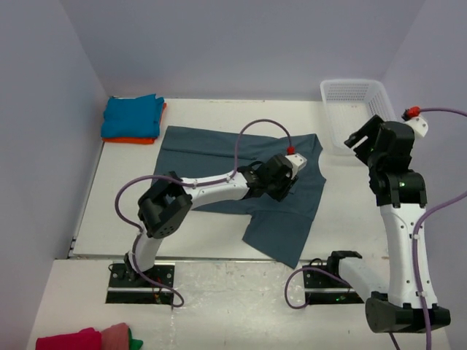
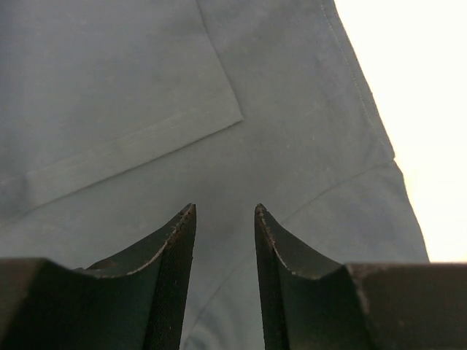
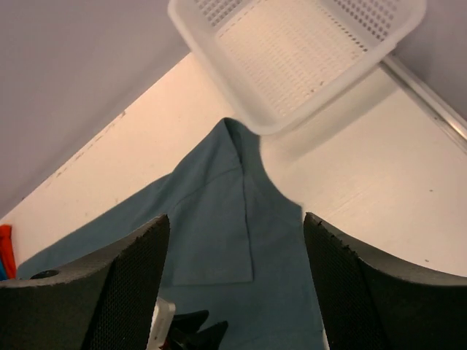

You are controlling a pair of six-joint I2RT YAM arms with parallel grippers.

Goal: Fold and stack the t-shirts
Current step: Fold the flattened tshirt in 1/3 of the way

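The slate-blue t-shirt (image 1: pixel 219 157) lies spread in the middle of the table, partly folded, with a flap hanging toward the near edge. My left gripper (image 1: pixel 290 184) hovers low over its right part, jaws open and empty, cloth showing between the fingers (image 2: pixel 225 219). The shirt fills the left wrist view (image 2: pixel 146 87) and shows in the right wrist view (image 3: pixel 233 240). My right gripper (image 1: pixel 363 138) is raised at the right, open wide and empty (image 3: pixel 233 248). The turquoise t-shirt (image 1: pixel 131 115) lies folded on the orange t-shirt (image 1: pixel 131 140) at the far left.
A white mesh basket (image 1: pixel 354 109) stands at the far right (image 3: pixel 306 51), next to the shirt's sleeve. Red and pink cloth (image 1: pixel 84 340) lies on the lower shelf at bottom left. Purple walls close the table on three sides.
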